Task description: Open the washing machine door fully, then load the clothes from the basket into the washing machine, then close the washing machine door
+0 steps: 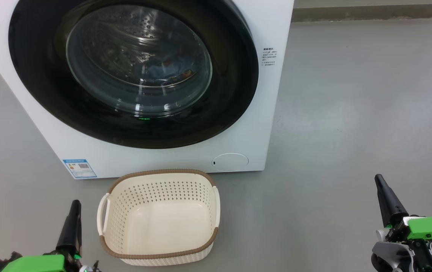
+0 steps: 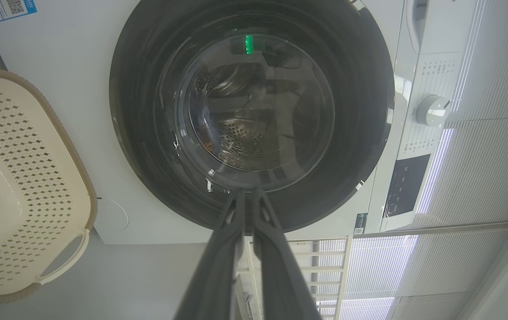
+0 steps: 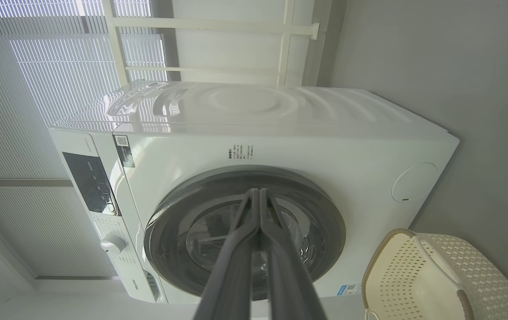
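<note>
The white washing machine (image 1: pixel 268 113) stands straight ahead, and its door (image 1: pixel 231 75), black rim around a bulging glass bowl, sits flush against the front. Through the glass, light-blue clothes (image 1: pixel 163 68) lie in the steel drum. The cream basket (image 1: pixel 155 192) stands on the floor just in front of the machine, its bare bottom showing. My left gripper (image 1: pixel 75 204) is shut at the lower left beside the basket, holding nothing. My right gripper (image 1: pixel 379 177) is shut at the lower right, well clear of the machine. In the wrist views the left gripper (image 2: pixel 248 193) and the right gripper (image 3: pixel 259 191) point at the door (image 2: pixel 147 111) (image 3: pixel 325 222).
Grey floor (image 1: pixel 352 113) spreads to the right of the machine. A blue label (image 1: pixel 79 168) and a round flap (image 1: pixel 231 160) mark the machine's lower front. A dial (image 2: pixel 431 110) sits on the control panel. Window blinds (image 3: pixel 36 89) and a white rack (image 3: pixel 285 44) stand behind the machine.
</note>
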### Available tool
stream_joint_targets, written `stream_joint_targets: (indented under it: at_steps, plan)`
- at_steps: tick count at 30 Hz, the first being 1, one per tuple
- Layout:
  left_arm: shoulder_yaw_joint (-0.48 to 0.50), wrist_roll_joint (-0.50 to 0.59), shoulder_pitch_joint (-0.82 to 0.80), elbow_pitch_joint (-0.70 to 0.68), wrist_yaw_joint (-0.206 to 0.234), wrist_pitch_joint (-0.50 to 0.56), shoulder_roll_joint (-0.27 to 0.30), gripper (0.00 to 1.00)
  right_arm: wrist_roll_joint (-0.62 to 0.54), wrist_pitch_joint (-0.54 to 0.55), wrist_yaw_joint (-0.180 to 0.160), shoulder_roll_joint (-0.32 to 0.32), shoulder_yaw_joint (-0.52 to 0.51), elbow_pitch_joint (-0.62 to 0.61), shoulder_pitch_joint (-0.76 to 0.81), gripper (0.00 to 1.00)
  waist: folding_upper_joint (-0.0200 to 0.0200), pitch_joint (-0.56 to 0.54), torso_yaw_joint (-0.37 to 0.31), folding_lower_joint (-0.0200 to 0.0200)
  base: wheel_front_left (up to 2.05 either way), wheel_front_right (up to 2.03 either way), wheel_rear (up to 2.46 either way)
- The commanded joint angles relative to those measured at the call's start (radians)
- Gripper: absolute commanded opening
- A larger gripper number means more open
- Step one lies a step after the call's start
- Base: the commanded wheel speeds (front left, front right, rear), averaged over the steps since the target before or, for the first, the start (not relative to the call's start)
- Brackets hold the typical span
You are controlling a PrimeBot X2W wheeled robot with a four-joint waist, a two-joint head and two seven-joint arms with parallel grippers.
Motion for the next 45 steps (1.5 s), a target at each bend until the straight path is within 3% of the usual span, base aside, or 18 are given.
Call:
stream_joint_targets:
  at_steps: [1,45]
  plan:
    - [0.034,-0.011,-0.01,-0.018,0.001,0.003,0.011,0.0,0.004,0.007,0.002,-0.004,0.014,-0.026,-0.017,0.0,0.0,0.0,0.0,0.0,0.0,0.0,0.0]
    - [0.037,-0.008,-0.011,-0.018,0.001,0.006,0.008,0.0,-0.005,0.016,0.002,0.003,0.003,-0.026,-0.018,0.0,0.0,0.0,0.0,0.0,0.0,0.0,0.0]
